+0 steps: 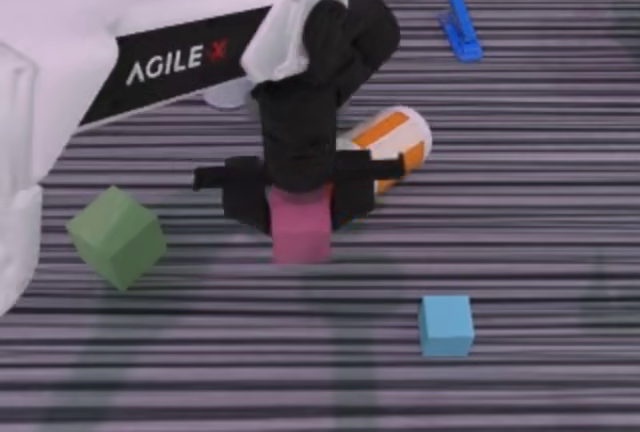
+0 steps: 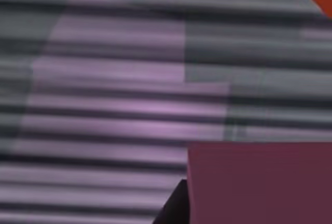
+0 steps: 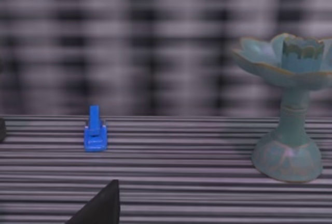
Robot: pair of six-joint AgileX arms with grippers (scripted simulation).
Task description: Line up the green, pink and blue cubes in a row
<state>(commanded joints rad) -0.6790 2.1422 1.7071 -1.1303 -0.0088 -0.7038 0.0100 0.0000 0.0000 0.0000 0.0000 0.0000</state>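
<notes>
The pink cube [image 1: 301,231] sits at the middle of the striped table, and my left gripper [image 1: 300,204] comes down on it from above, shut on the pink cube with a black finger against each side. In the left wrist view the pink cube [image 2: 259,182] fills the lower corner, with one dark finger [image 2: 175,207] pressed to its edge. The pale green cube [image 1: 117,237] rests tilted at the left, apart from the gripper. At the front right lies the small blue cube [image 1: 446,325]. My right arm is out of the top view, parked.
An orange-and-white cylinder [image 1: 393,144] lies just behind the left gripper, close to its right finger. A dark blue clip [image 1: 461,29] [image 3: 95,131] lies at the back right. A teal lotus-shaped stand [image 3: 290,110] rises at the table's right side.
</notes>
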